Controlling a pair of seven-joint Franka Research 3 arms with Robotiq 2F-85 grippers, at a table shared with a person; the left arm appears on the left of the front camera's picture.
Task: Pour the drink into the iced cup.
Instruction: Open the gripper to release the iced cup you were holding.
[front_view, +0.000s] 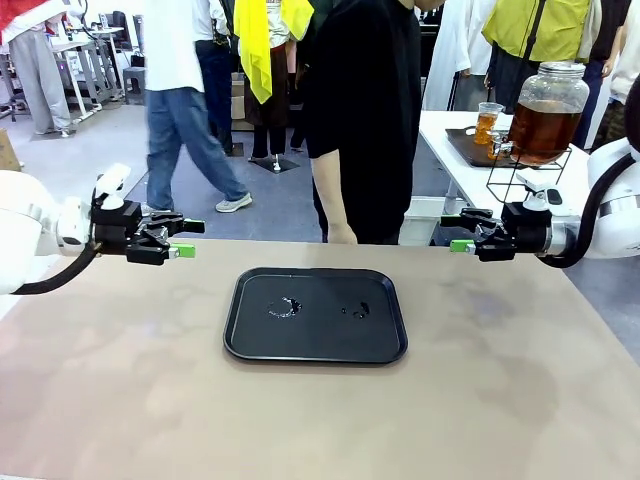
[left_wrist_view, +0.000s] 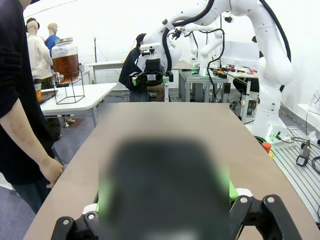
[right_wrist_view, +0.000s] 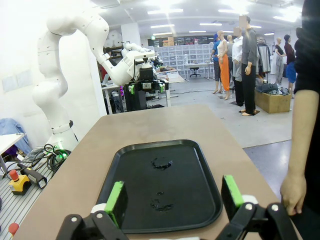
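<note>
The amber-brown drink fills a big glass dispenser jar (front_view: 548, 112) on a wire stand on a white side table at the back right, with a small clear cup of it (front_view: 487, 122) beside the jar. The jar (left_wrist_view: 65, 60) also appears in the left wrist view. The iced cup is in view. My left gripper (front_view: 185, 240) hovers open over the table's left side, and my right gripper (front_view: 460, 232) hovers open over its right side, both pointing inward. Nothing is between the green pads (right_wrist_view: 116, 202) of the right gripper (right_wrist_view: 174, 200).
A black tray (front_view: 315, 340) with a few wet rings lies in the middle of the brown table (front_view: 150, 400); it also shows below the right gripper (right_wrist_view: 190, 170). A person in black (front_view: 360, 120) stands at the far edge, one hand (right_wrist_view: 292, 192) hanging beside the table.
</note>
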